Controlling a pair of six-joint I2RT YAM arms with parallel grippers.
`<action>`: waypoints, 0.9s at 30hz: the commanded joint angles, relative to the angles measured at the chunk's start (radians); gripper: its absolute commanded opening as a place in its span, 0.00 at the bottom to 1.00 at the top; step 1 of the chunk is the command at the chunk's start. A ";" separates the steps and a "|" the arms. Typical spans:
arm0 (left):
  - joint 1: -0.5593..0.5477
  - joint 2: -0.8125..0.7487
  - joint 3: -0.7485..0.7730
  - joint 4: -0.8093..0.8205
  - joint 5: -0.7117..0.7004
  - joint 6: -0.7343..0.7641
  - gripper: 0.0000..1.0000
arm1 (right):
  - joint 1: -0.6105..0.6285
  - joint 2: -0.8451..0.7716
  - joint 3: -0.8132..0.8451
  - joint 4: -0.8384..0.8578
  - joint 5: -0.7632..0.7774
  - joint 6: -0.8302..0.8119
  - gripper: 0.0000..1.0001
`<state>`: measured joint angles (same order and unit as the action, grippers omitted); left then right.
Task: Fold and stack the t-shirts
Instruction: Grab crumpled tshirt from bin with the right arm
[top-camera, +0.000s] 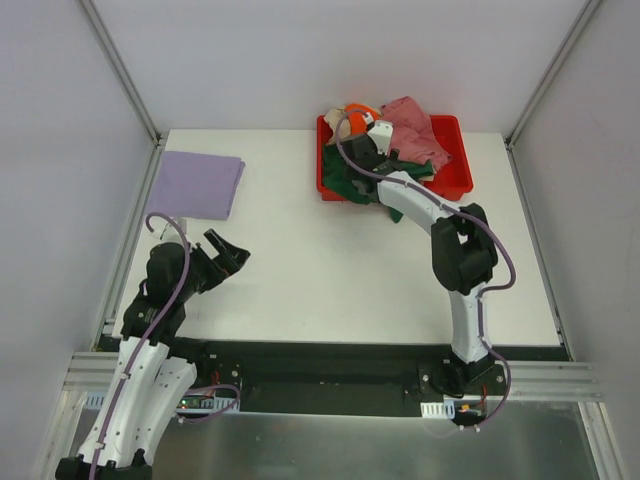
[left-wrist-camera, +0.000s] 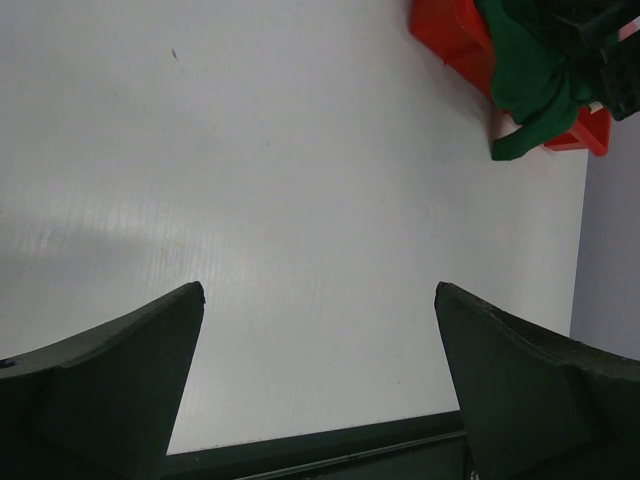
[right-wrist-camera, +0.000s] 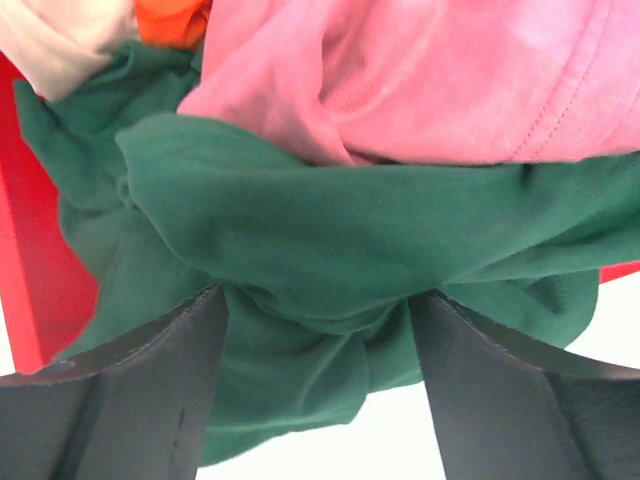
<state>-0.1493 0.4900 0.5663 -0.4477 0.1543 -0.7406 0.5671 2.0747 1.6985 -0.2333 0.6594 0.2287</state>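
Note:
A folded lavender t-shirt (top-camera: 200, 184) lies flat at the table's far left. A dark green t-shirt (top-camera: 345, 180) hangs crumpled over the front left rim of the red tray (top-camera: 455, 130), with a pink t-shirt (top-camera: 415, 130) and an orange one (top-camera: 355, 112) heaped in the tray. My right gripper (top-camera: 358, 150) reaches into the heap. In the right wrist view it (right-wrist-camera: 318, 295) is open, with its jaws on either side of a bunch of the green t-shirt (right-wrist-camera: 330, 230), below the pink t-shirt (right-wrist-camera: 420, 70), the orange one (right-wrist-camera: 170, 20) and the beige one (right-wrist-camera: 60, 40). My left gripper (top-camera: 232, 252) is open and empty over bare table (left-wrist-camera: 320, 288).
The red tray stands at the back of the table, right of centre, and shows in the left wrist view (left-wrist-camera: 450, 40) with green cloth (left-wrist-camera: 530, 80) spilling over it. Metal frame posts and grey walls enclose the table.

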 joint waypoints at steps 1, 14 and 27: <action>0.004 -0.007 -0.017 0.026 -0.013 0.006 0.99 | -0.001 0.012 0.066 0.072 0.075 0.037 0.65; 0.004 -0.007 -0.031 0.024 -0.025 0.004 0.99 | 0.019 -0.175 0.041 0.192 -0.150 -0.274 0.01; 0.004 0.002 -0.034 0.024 -0.004 0.004 0.99 | 0.045 -0.508 0.085 0.267 -0.391 -0.318 0.01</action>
<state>-0.1493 0.4919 0.5400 -0.4480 0.1478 -0.7410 0.6060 1.6558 1.7023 -0.0643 0.3660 -0.0628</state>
